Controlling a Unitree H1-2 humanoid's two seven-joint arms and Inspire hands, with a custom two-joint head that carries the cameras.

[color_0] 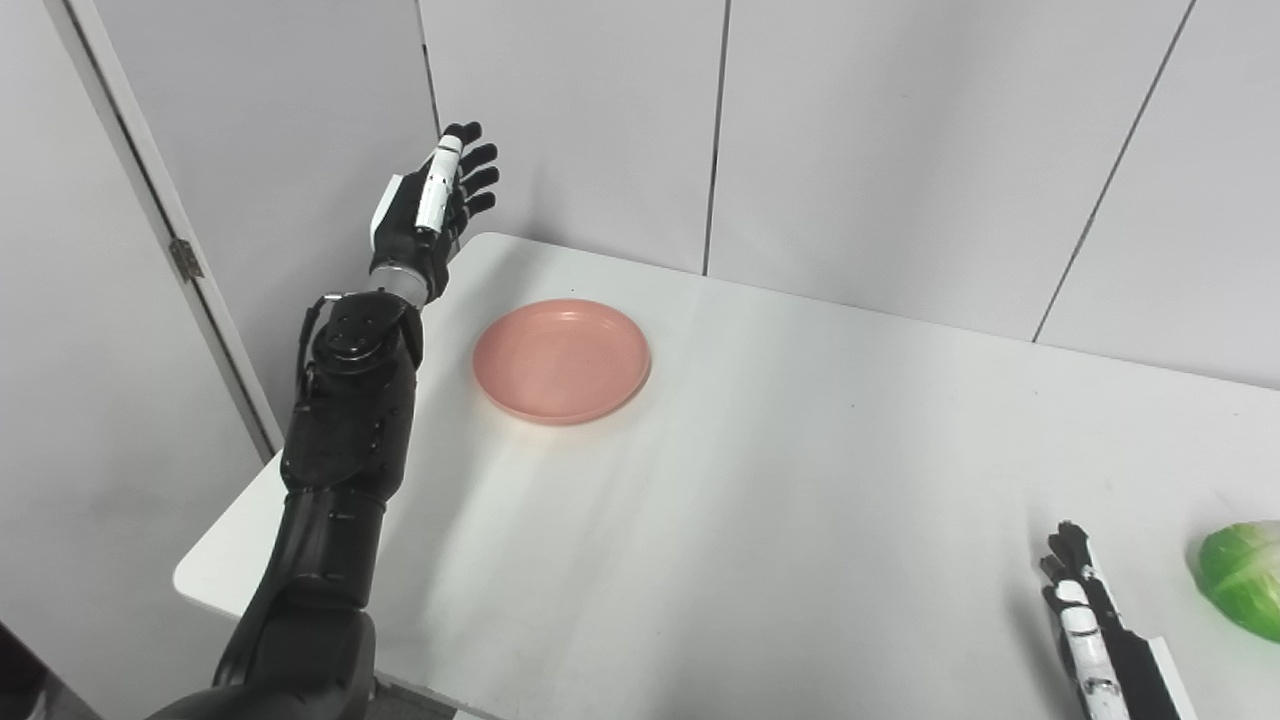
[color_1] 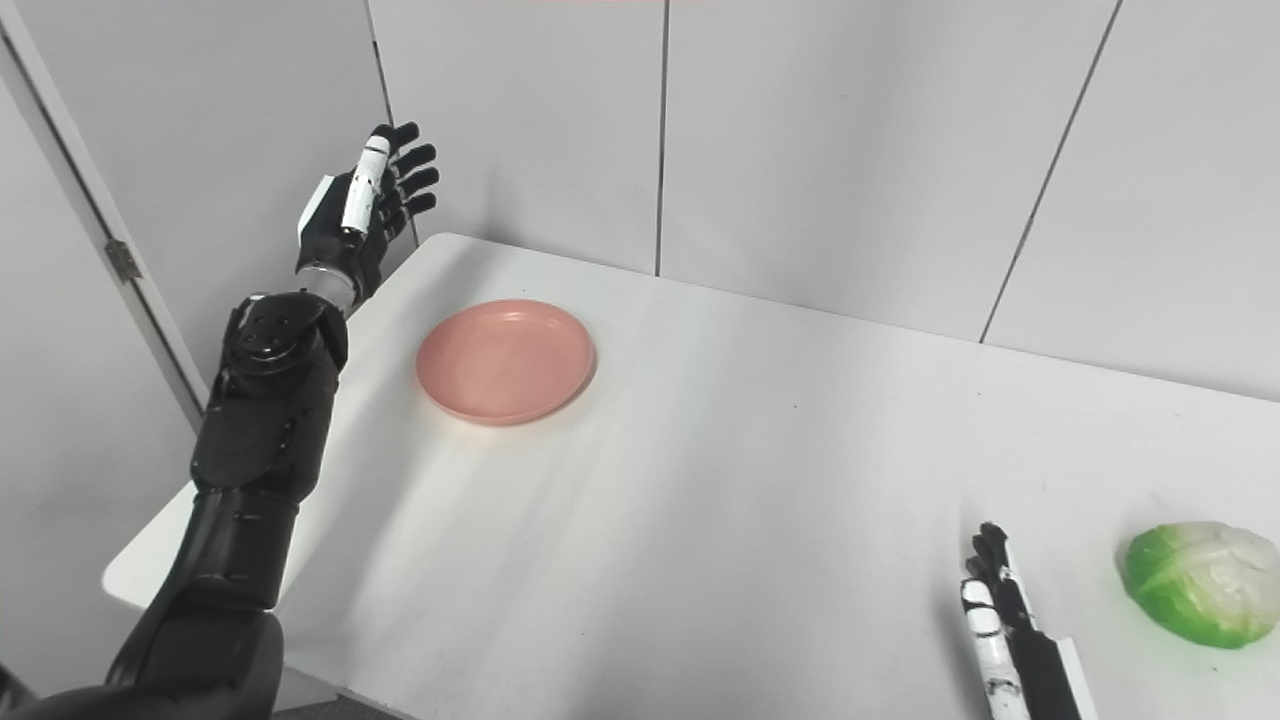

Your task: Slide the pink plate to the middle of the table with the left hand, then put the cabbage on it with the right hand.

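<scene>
The first step is barely begun: the pink plate (color_0: 562, 360) sits on the white table (color_0: 760, 520) toward ten o'clock, off the middle. The left hand (color_0: 432, 205) hangs raised beyond the table's far-left corner, fingers spread, holding nothing — it likely must drop beside the plate's outer rim and push inward. The right hand (color_1: 1005, 625) waits at five o'clock, fingers straight, empty. The cabbage (color_1: 1200, 582) beside it shows whole only in the right eye view — the left eye view crops it.

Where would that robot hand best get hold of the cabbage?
Probably across its rounded top, coming from above and from its left. The cabbage lies low on the white table, wider than tall, and the open right hand waits just beside that left flank, not touching it.
</scene>
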